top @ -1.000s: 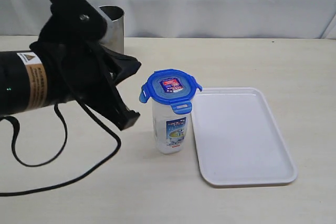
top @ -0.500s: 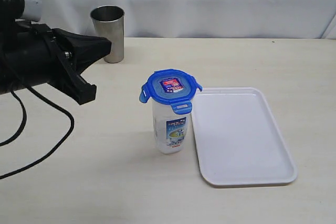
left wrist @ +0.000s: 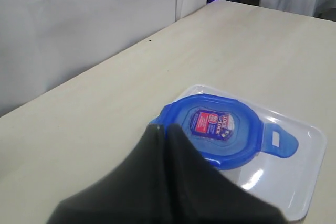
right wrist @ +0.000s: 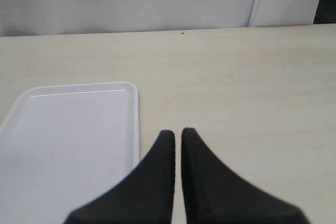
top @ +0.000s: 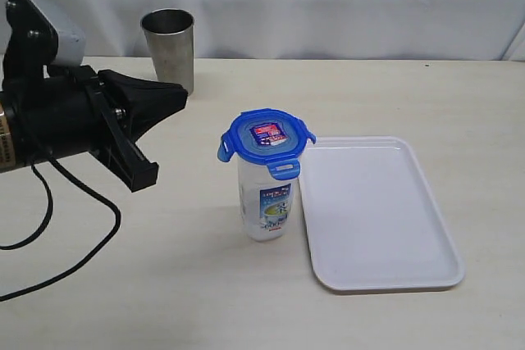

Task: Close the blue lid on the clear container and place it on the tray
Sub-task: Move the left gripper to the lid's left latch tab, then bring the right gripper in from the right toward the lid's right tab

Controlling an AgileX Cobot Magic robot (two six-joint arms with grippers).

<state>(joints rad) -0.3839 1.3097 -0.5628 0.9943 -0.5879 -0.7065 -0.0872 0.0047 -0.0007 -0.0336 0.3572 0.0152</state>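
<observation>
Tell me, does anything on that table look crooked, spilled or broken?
Nothing spilled or broken. The one oddity: the blue lid sits on the clear container, yet its flaps stick out sideways, not snapped down. The container stands upright beside the tray.

Soft, even light is filling all three views.
Exterior view: the clear container [top: 267,202] is casting a faint shadow toward lower left. Left wrist view: the left gripper [left wrist: 165,127] is blurring at lower centre, glare is spotting the tray [left wrist: 252,179], the upper right corner is showing dark with a violet glow.
</observation>
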